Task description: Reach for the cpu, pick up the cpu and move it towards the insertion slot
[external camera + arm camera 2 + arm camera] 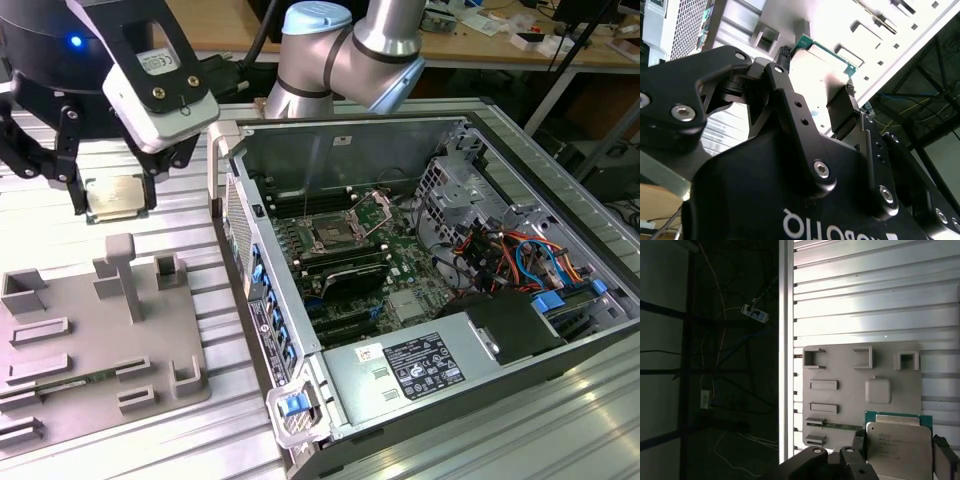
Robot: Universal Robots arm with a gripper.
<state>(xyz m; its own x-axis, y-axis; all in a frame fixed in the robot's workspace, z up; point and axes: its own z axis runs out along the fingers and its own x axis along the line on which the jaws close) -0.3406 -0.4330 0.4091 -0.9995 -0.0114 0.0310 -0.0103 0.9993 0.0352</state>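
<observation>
Okay, reach and pick are done. The jaws are clamped on the cpu [116,197] by two opposite edges, silvery top up, tan-green rim showing. In both wrist views the chip [897,445] sits pinched between the dark finger pads [842,112], level enough and not visibly slipping.

The cpu is outside the computer case [340,150], held in the air just off the case's perforated side wall and clear of the table [235,400]. The grey fixture plate [100,340] lies on the table beside the case, and its square pad [877,390] is bare, so the chip looks fully lifted free.

The insertion slot [333,236] is inside the case, mid-motherboard [400,270], dark centre exposed, with its silver frame seemingly flipped up.

The carry is what's left. The cpu has not crossed the case wall yet and is well apart from the slot. Roughly two of three steps are finished and the transfer has barely started, judging by position.
</observation>
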